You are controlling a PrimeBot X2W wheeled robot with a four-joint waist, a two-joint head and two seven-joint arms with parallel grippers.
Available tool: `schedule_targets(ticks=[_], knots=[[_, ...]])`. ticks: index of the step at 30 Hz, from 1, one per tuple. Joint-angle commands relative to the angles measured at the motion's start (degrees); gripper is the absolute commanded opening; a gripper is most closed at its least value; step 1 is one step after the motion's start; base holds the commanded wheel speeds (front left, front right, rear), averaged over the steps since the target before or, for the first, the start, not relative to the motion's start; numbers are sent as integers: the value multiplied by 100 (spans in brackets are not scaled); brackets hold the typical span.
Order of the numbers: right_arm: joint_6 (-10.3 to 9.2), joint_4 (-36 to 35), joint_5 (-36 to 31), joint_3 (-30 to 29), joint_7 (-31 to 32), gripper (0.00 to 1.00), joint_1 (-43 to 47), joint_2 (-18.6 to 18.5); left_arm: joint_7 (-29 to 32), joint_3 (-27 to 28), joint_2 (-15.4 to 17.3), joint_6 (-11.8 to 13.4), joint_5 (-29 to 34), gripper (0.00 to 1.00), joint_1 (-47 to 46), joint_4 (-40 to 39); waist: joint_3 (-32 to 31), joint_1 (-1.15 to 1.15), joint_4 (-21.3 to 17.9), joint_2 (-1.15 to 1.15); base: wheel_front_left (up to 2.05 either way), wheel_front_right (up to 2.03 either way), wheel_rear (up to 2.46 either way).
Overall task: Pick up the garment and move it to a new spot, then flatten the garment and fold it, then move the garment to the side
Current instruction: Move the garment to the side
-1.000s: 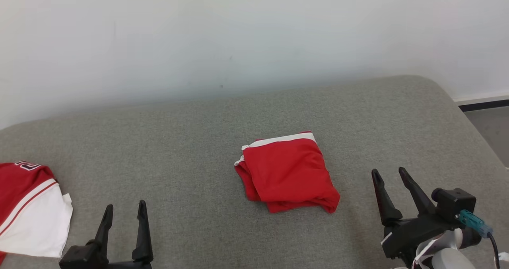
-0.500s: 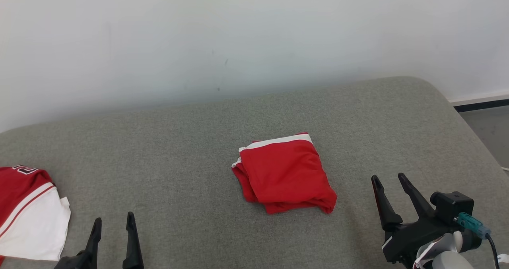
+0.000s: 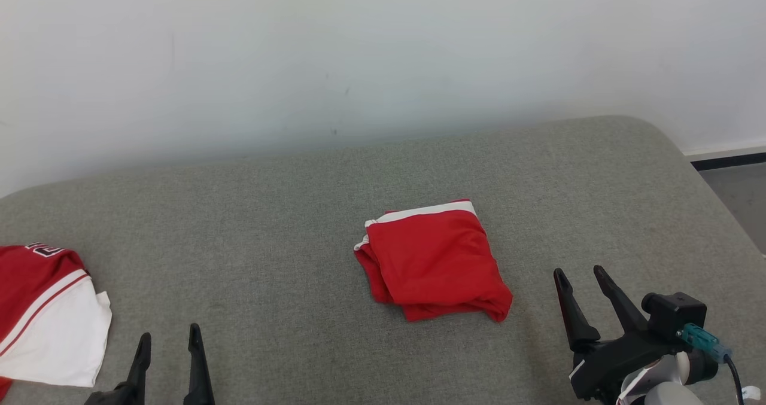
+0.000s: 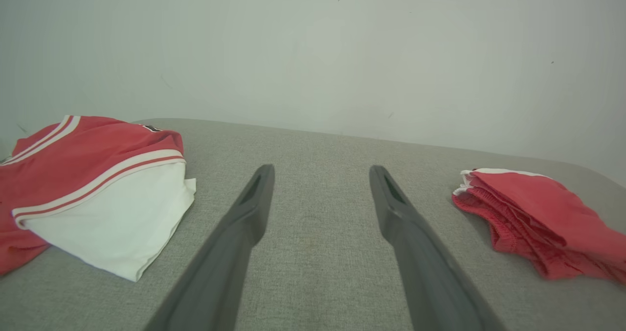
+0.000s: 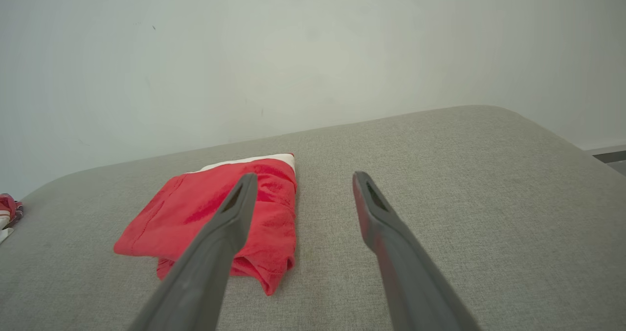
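Garment (image 3: 434, 261): folded, at middle of surface (image 3: 269, 213), untouched. Left tool (image 3: 169, 332), right tool (image 3: 578, 270): spread wide, empty, low, pointing toward wall (image 3: 383, 52). In left wrist view: layered garment folds, red-and-white jersey (image 4: 98, 174) well apart.

The left gripper (image 4: 321, 169) held its two long dark fingers spread apart, empty, over the grey woven fabric surface (image 4: 313, 140). A folded red cloth garment with white trim (image 4: 547, 213) lay to its right and a red-and-white jersey (image 4: 98, 184) to its left.
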Motion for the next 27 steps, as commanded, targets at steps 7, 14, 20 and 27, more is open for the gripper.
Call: schedule_targets(ticks=[7, 14, 20, 27], knots=[[-13, 27, -28, -14, -30, 100, 35, 19, -4, -49, 0, 42, -84, 100, 81, -74, 28, 0, 37, 0, 0, 0, 0], [-13, 6, 69, 26, 258, 100, -227, -114, -5, -156, 0, 20, -35, 100, 15, -157, 119, 0, 257, 0, 0, 0, 0], [-13, 361, 390, 88, 1299, 100, -891, -266, -4, -273, 0, -39, 54, 100, -96, -244, 291, 0, 609, 0, 0, 0, 0], [-13, 1287, 414, 87, 2438, 100, -1660, -426, -4, -449, 0, -140, 59, 100, -346, -251, 664, 0, 1169, 0, 0, 0, 0]])
